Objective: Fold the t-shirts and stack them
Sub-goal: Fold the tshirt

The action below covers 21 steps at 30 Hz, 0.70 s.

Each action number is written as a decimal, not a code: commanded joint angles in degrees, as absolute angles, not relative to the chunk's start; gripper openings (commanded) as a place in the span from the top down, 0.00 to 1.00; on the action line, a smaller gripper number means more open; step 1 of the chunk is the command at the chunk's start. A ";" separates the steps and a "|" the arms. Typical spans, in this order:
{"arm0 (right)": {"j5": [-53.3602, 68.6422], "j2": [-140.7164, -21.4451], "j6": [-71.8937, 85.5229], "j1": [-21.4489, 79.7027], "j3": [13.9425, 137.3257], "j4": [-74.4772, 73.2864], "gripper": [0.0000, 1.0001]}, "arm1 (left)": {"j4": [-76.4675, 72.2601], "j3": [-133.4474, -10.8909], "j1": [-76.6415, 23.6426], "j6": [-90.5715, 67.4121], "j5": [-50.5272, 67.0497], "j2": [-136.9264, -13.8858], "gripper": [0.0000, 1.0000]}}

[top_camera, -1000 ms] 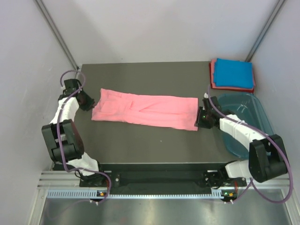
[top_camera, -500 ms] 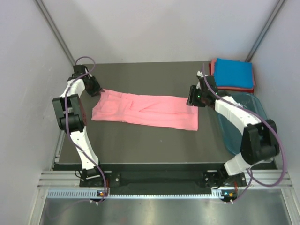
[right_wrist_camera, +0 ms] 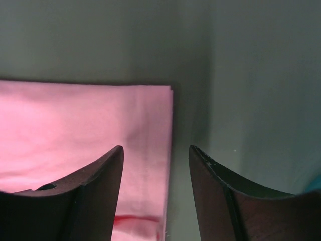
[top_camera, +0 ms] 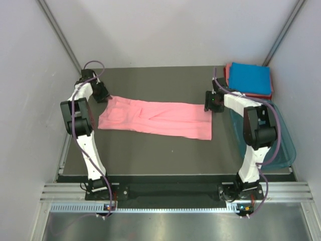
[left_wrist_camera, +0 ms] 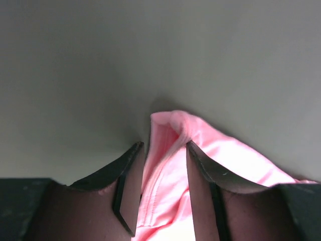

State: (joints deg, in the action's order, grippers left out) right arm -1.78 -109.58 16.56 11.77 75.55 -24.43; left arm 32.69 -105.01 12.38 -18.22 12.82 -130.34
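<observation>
Fingers (left_wrist_camera: pixel 128 186) of the left gripper (top_camera: pixel 105 95) stand parted astride the far-left corner of a salmon-pink t-shirt (top_camera: pixel 155 119), a soft ridge of its hem showing in the gap between them. Whether the cloth touches either finger cannot be told from the wrist view. At the opposite end, the right gripper (top_camera: pixel 211 104) sits at the garment's far-right corner with its fingers (right_wrist_camera: pixel 95 191) spread wide and nothing between them. One finger is over the cloth, the other over bare tabletop (top_camera: pixel 165 155), and the shirt's straight edge and square corner lie flat below.

The shirt is folded into a long, narrow band that stretches across the middle of the dark tabletop. Its right end sits a little closer to the near edge than its left, and shallow creases run along its length.

Well apart from it, in the far-right corner of the tabletop, a bright blue t-shirt (top_camera: pixel 249 78) rests folded into a flat rectangle on top of a reddish-pink t-shirt (top_camera: pixel 227 83), whose edges show along the left and near sides of the blue one. A translucent teal tub (top_camera: pixel 278 143) stands at the right edge of the tabletop, just on the near side of the stack.
</observation>
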 commanded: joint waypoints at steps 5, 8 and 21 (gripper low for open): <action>-3.60 -112.67 15.73 9.32 79.28 -22.59 0.46 | 31.20 -106.70 11.87 -16.17 12.74 -132.01 0.59; -3.60 -113.73 15.91 9.05 79.19 -21.97 0.50 | 31.29 -107.22 11.95 -16.35 11.96 -132.89 0.82; -8.87 -111.19 18.01 5.89 74.36 -19.78 1.00 | 31.12 -113.73 11.95 -22.23 6.24 -136.58 1.00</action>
